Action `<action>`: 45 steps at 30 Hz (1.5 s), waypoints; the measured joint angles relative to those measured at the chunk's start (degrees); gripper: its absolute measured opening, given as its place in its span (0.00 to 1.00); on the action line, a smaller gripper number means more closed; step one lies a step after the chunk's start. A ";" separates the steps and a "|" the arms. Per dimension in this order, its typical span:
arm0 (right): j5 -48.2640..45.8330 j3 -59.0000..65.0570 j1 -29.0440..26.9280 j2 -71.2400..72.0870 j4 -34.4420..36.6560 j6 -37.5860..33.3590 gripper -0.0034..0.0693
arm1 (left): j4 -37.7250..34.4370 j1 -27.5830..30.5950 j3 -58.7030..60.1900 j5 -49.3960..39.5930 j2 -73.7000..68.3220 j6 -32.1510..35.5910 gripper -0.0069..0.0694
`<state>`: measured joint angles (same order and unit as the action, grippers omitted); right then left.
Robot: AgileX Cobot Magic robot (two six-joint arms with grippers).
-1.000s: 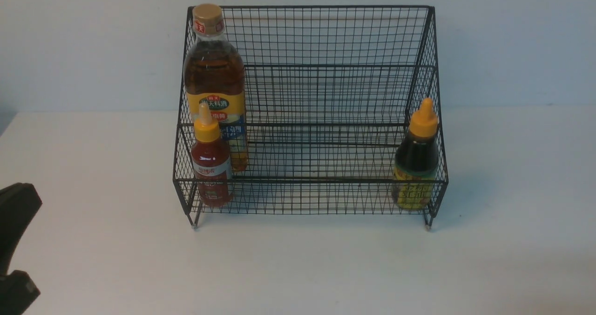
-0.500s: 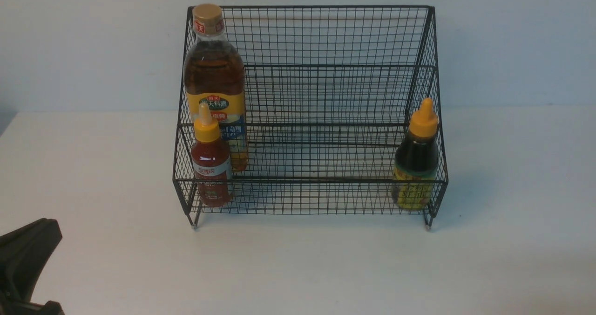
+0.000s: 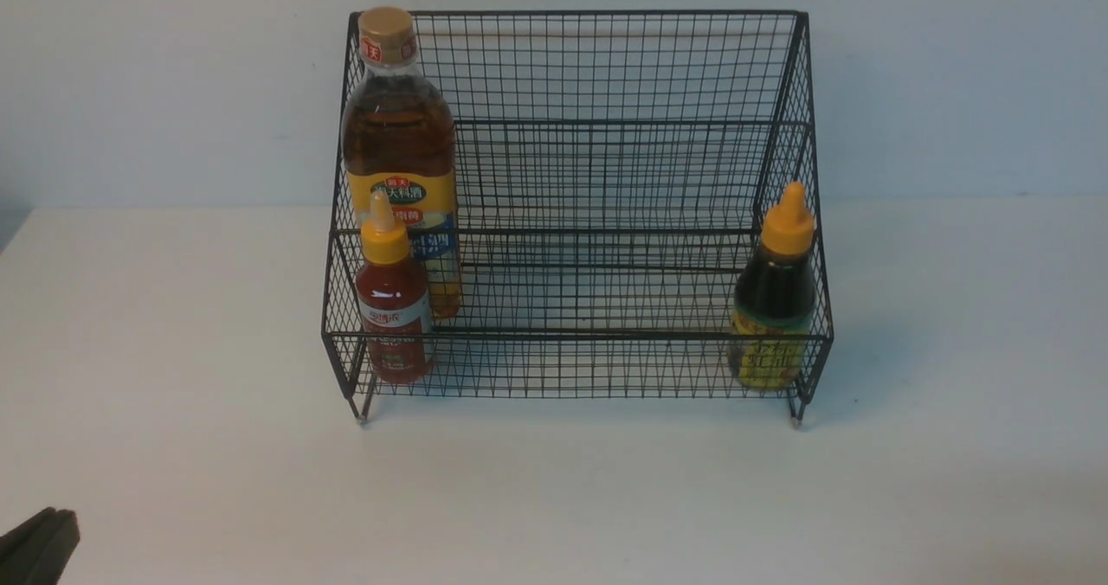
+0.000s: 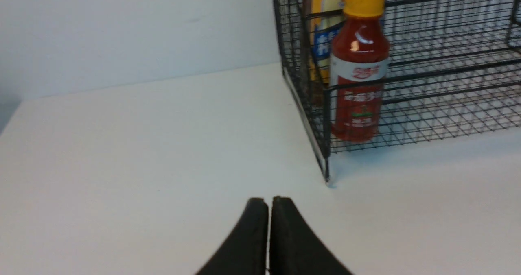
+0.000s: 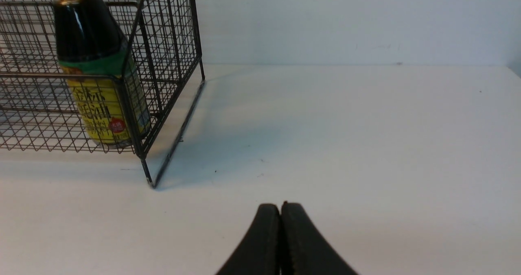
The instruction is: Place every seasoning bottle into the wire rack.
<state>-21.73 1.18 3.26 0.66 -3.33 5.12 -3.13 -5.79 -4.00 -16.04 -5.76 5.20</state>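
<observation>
Since lower-left retreat, left claw (image 3: 39,543) nearly gone.

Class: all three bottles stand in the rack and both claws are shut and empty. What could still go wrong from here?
1. The red bottle and dark bottle stand against the rack's low front rail; a knock to the rack might tip them out.
2. The tall amber bottle stands directly behind the red one; if it toppled, it would likely knock it over.
3. The left claw sits clear of the rack's foot but could nudge it if brought back.
</observation>
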 joint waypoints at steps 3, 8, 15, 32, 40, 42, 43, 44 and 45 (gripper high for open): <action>0.00 0.00 0.00 0.00 0.00 0.00 0.03 | 0.12 3.38 3.88 0.28 4.55 0.00 0.08; 0.00 0.00 0.00 0.00 0.00 0.00 0.03 | 0.12 5.56 5.54 -1.66 6.35 0.00 0.08; 0.00 0.00 0.00 0.00 0.00 0.00 0.03 | 0.12 5.22 5.60 -5.24 6.35 0.00 0.08; 0.00 0.00 0.00 0.00 0.00 0.00 0.03 | 0.12 4.55 5.60 -5.24 6.35 0.00 0.08; 0.00 0.00 0.00 0.00 0.00 -0.60 0.03 | 0.12 4.55 5.60 -5.24 6.35 0.00 0.08; 0.00 0.00 0.00 0.00 0.00 -0.60 0.03 | 0.12 4.55 5.60 -5.24 6.35 0.00 0.08; 0.00 0.00 0.00 0.00 0.00 -0.60 0.03 | 0.12 4.55 5.60 -5.24 6.35 0.00 0.08; 0.00 0.00 0.00 0.00 0.00 -0.60 0.03 | 0.12 4.55 5.60 -5.24 6.35 0.00 0.08; 0.00 0.00 0.00 0.00 0.00 -0.60 0.03 | 0.12 4.55 5.60 -5.24 6.35 0.00 0.08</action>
<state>-21.73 1.18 3.26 0.66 -3.33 4.52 -3.01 -1.24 1.60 -21.27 0.59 5.20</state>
